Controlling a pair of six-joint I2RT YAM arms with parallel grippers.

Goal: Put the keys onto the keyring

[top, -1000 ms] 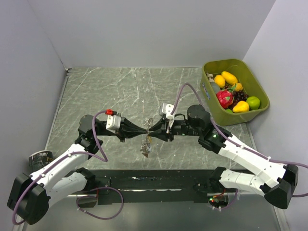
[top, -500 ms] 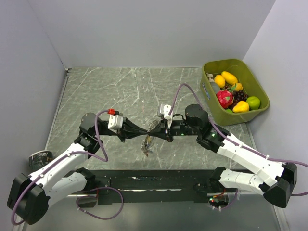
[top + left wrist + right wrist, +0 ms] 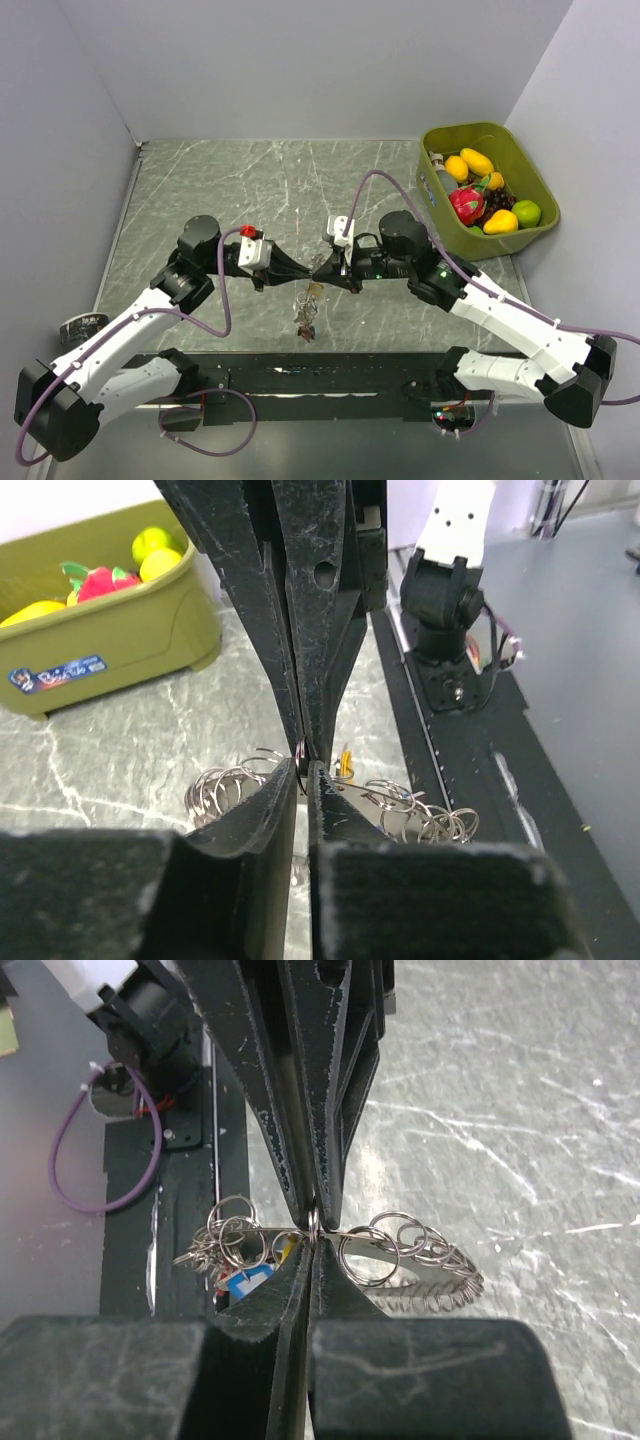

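Note:
My left gripper (image 3: 306, 266) and right gripper (image 3: 320, 266) meet tip to tip above the table's middle. Both are shut on the same spot of the keyring (image 3: 308, 296), a thin wire ring strung with several small split rings, which hangs below them. In the right wrist view my right gripper (image 3: 313, 1228) pinches the keyring (image 3: 440, 1265), and keys with blue and yellow tags (image 3: 245, 1282) hang in a bunch to the left. In the left wrist view my left gripper (image 3: 303, 767) pinches the keyring (image 3: 405, 805) beside a yellow-tagged key (image 3: 345, 763). The keys (image 3: 305, 322) dangle lowest.
A green bin (image 3: 470, 131) of toy fruit stands at the table's right edge; it also shows in the left wrist view (image 3: 120, 640). A roll of tape (image 3: 82, 325) lies off the left front corner. The black base rail (image 3: 320, 372) runs along the near edge.
My left arm's wrist has shifted right and my right wrist left, with the tips still joined. The hanging bunch of keys has swung slightly lower.

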